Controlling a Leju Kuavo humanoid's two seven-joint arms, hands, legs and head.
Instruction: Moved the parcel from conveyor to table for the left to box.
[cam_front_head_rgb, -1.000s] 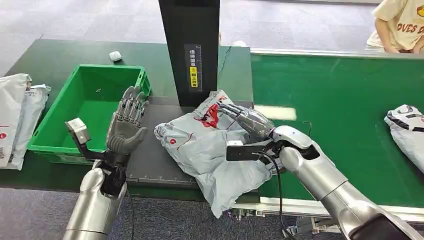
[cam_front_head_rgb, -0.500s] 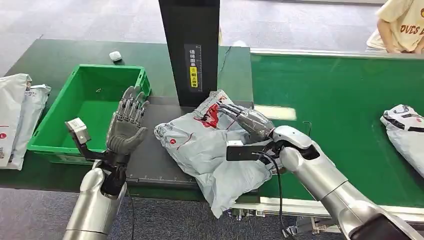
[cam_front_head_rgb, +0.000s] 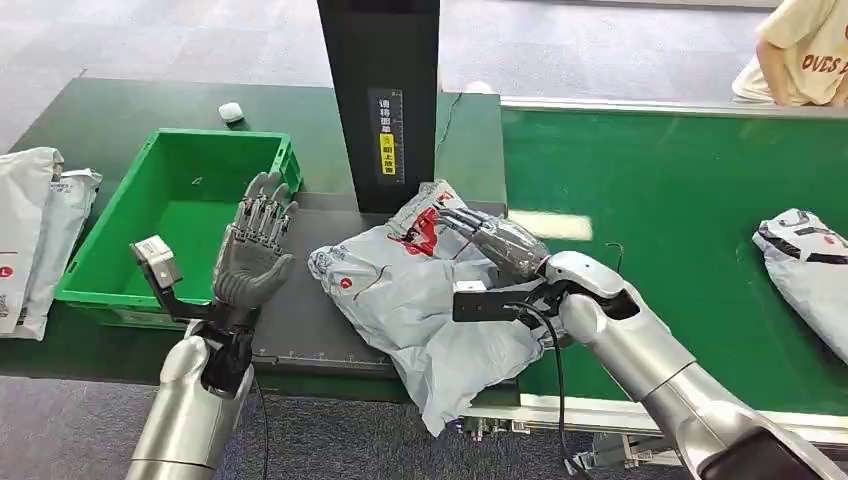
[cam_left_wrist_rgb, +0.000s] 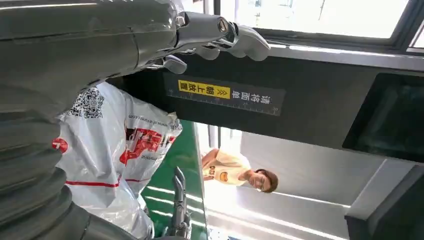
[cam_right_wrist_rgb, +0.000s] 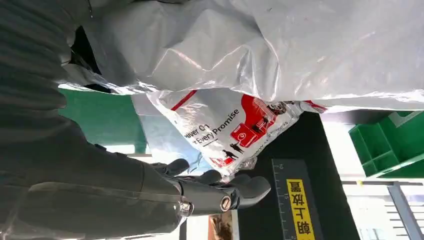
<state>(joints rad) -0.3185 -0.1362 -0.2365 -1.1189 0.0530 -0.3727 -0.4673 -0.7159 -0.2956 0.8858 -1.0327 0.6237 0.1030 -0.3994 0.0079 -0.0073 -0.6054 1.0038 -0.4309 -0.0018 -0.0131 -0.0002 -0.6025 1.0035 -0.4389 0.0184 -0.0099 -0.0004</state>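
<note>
Right hand (cam_front_head_rgb: 495, 243) grips the grey parcel (cam_front_head_rgb: 420, 300), which lies mostly on the black table (cam_front_head_rgb: 310, 330); at nine o'clock, spread left hand (cam_front_head_rgb: 252, 252) waits, boxing into the green crate (cam_front_head_rgb: 170, 200) pending.

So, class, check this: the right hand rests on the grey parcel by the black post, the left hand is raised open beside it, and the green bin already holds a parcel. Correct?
Not quite. The head view shows the green bin with nothing in it. The rest stands: the right hand rests on the grey parcel by the black post, and the left hand is raised open beside it.
</note>
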